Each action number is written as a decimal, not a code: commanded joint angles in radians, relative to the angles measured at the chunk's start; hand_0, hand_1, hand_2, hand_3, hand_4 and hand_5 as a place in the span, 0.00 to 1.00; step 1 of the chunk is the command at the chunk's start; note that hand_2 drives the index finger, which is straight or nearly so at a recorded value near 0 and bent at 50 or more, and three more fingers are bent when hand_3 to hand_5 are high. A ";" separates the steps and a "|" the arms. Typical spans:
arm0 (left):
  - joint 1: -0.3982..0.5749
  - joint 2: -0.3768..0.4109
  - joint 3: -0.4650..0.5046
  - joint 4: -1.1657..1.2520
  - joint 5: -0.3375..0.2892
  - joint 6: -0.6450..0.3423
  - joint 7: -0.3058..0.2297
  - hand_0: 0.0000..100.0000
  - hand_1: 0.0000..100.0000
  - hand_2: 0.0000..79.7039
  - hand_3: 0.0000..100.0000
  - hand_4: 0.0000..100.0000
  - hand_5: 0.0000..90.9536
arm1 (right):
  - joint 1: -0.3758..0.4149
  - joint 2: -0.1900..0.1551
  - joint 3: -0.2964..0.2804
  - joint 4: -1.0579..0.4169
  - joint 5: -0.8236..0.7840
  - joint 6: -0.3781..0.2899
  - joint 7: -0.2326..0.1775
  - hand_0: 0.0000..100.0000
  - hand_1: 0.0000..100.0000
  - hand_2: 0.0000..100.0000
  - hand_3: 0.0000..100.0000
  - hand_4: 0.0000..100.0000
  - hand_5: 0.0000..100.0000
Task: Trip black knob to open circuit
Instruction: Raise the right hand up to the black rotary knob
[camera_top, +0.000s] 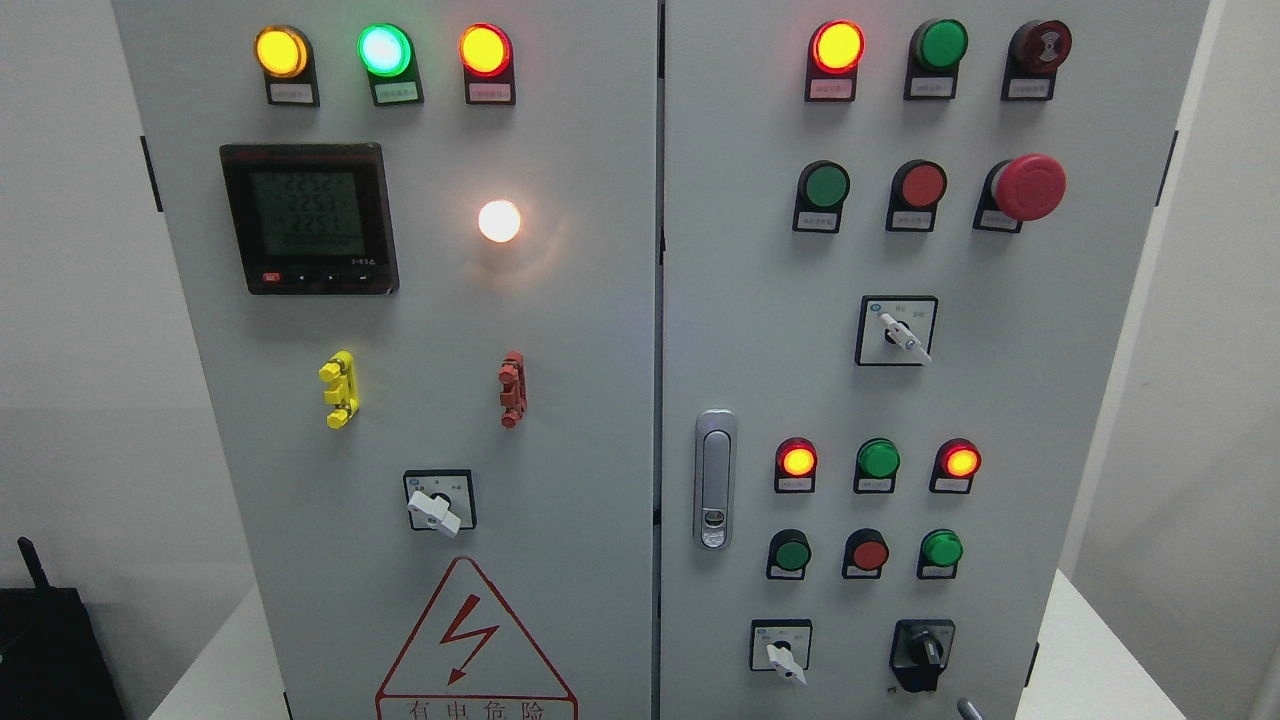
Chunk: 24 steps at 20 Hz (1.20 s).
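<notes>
Control cabinet (600, 420) fills view, two doors. Black knob (922, 648) sits at the right door's bottom right corner, pointer upright, untouched. Only the tip of a robot hand visible, so its state can't be told; reach begun.

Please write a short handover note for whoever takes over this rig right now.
Hands: only the tip of one is in view.
Black knob: at the lower right of the right cabinet door, beside a white selector; nothing touches it.
Done: nothing visible; many indicator lamps glow, such as the red lamp at the top.
Left: finish reaching in, turn the knob to open the circuit.
</notes>
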 joint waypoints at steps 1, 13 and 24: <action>-0.002 -0.002 0.001 0.000 0.002 -0.002 0.000 0.12 0.39 0.00 0.00 0.00 0.00 | -0.014 -0.004 0.005 -0.032 -0.003 -0.003 0.006 0.06 0.09 0.00 1.00 1.00 1.00; -0.004 -0.002 0.001 0.000 0.002 -0.002 0.000 0.12 0.39 0.00 0.00 0.00 0.00 | -0.030 -0.003 0.026 -0.034 -0.001 -0.002 0.006 0.06 0.10 0.00 1.00 1.00 1.00; -0.004 0.000 0.001 0.000 0.002 -0.002 0.000 0.12 0.39 0.00 0.00 0.00 0.00 | -0.030 -0.004 0.044 -0.047 0.004 -0.002 0.003 0.06 0.11 0.00 1.00 1.00 1.00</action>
